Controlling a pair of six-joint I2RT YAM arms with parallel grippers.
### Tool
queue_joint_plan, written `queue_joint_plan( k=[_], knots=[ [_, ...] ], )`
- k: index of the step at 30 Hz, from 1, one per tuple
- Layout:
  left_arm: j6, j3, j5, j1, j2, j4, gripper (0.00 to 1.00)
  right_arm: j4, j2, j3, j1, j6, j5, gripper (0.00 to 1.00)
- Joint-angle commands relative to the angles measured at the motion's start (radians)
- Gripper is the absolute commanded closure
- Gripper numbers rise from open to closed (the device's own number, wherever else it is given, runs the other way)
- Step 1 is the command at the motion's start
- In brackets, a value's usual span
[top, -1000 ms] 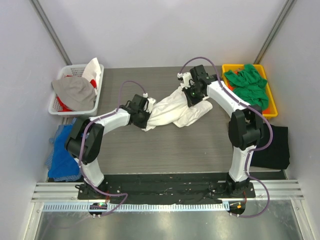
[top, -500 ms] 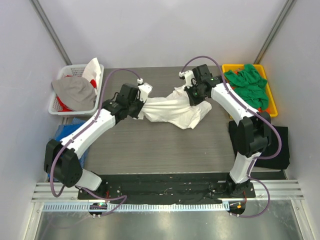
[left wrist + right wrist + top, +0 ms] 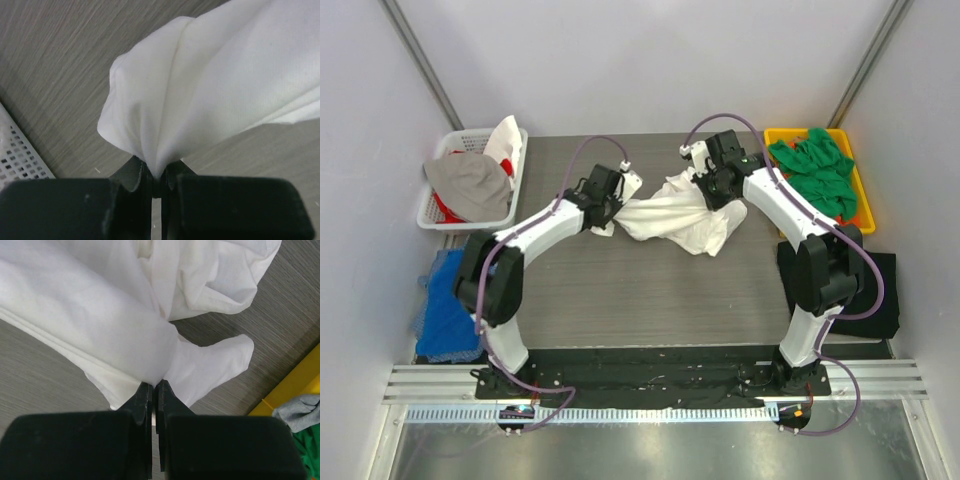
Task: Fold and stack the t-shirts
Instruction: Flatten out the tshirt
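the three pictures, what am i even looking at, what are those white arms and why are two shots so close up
These are two robot arms bolted at the near edge of a grey table. The wide picture comes from a camera above and behind them. The two close ones come from a camera on each wrist, looking past its own black fingers. The left gripper and the right gripper are each shut on a crumpled white t-shirt, held between them. A white basket of clothes stands at the far left, a yellow tray with green t-shirts at the far right.
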State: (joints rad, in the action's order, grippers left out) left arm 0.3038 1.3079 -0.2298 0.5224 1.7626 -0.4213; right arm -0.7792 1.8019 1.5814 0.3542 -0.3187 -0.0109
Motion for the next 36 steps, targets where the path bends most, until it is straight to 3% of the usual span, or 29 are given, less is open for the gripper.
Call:
queue_joint_plan(
  k=[1, 6, 9, 10, 11, 14, 16, 26, 36],
  knots=[
    [0.07, 0.138, -0.081, -0.01, 0.116, 0.093, 0.97, 0.024, -0.019, 0.0, -0.023, -0.037, 0.084, 0.99],
    [0.096, 0.243, -0.102, -0.01, 0.205, 0.148, 0.91, 0.023, -0.019, -0.014, -0.029, -0.042, 0.089, 0.99],
    [0.107, 0.297, -0.111, -0.01, 0.259, 0.159, 0.76, 0.023, -0.016, -0.024, -0.029, -0.042, 0.086, 0.99],
    [0.107, 0.304, -0.112, -0.01, 0.27, 0.165, 0.61, 0.023, -0.015, -0.03, -0.027, -0.04, 0.085, 0.99],
    [0.107, 0.312, -0.121, -0.01, 0.29, 0.174, 0.55, 0.023, -0.013, -0.032, -0.029, -0.039, 0.08, 0.99],
    [0.092, 0.311, -0.134, -0.01, 0.301, 0.206, 0.47, 0.023, -0.013, -0.04, -0.027, -0.039, 0.075, 0.99],
    [0.08, 0.295, -0.141, -0.01, 0.29, 0.223, 0.35, 0.023, -0.01, -0.041, -0.029, -0.037, 0.074, 0.99],
    [0.06, 0.104, -0.01, -0.01, 0.129, 0.188, 0.25, 0.034, 0.01, -0.046, -0.029, -0.033, 0.046, 0.99],
    [0.107, 0.192, 0.205, -0.025, 0.228, 0.066, 0.28, 0.041, -0.004, -0.078, -0.027, -0.033, 0.04, 0.99]
  ],
)
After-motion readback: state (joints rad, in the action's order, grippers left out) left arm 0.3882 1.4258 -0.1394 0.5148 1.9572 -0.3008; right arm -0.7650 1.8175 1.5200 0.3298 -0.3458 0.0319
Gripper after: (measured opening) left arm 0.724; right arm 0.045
